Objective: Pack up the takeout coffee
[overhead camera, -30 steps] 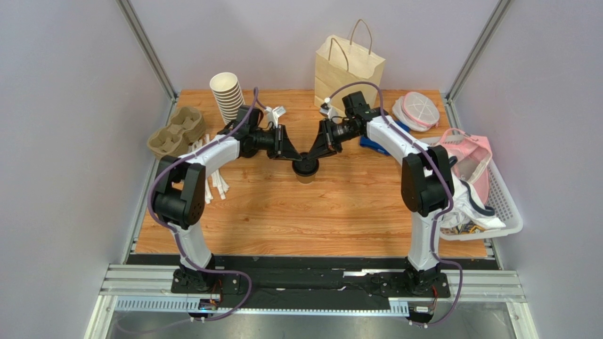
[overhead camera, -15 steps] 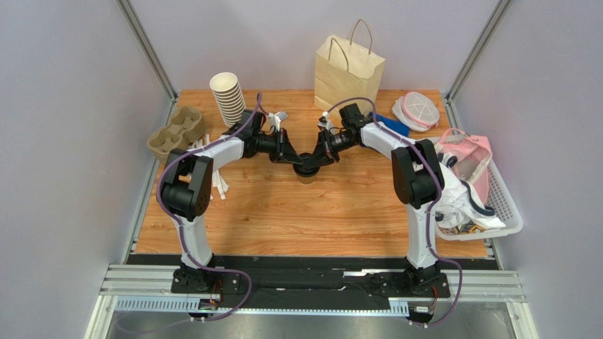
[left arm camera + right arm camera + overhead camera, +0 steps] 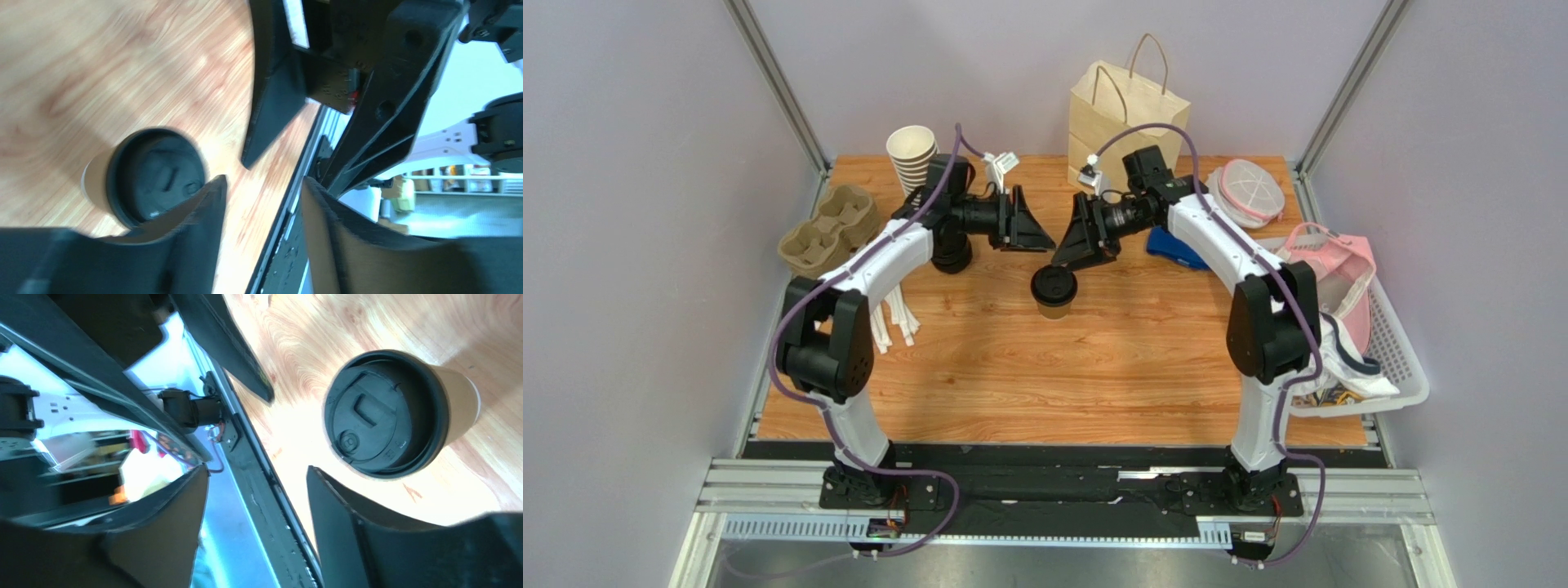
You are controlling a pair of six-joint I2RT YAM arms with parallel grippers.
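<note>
takeout coffee (image 3: 1054, 290) upright at mid-bench, both grippers spread just behind it

at the right edge a white basket (image 3: 1404, 355) holds pink and white cloth (image 3: 1326, 288); a kraft paper bag (image 3: 1128, 116) stands at the back, its contents unseen; a stack of cups (image 3: 913, 153) and a pulp cup carrier (image 3: 826, 229) sit back left. the wooden bench (image 3: 1075, 380) is walled by pale lilac panels. the coffee is a brown paper cup with a round black lid, touching neither the left gripper (image 3: 263, 184) nor the right gripper (image 3: 258, 474); both hold nothing.
</note>
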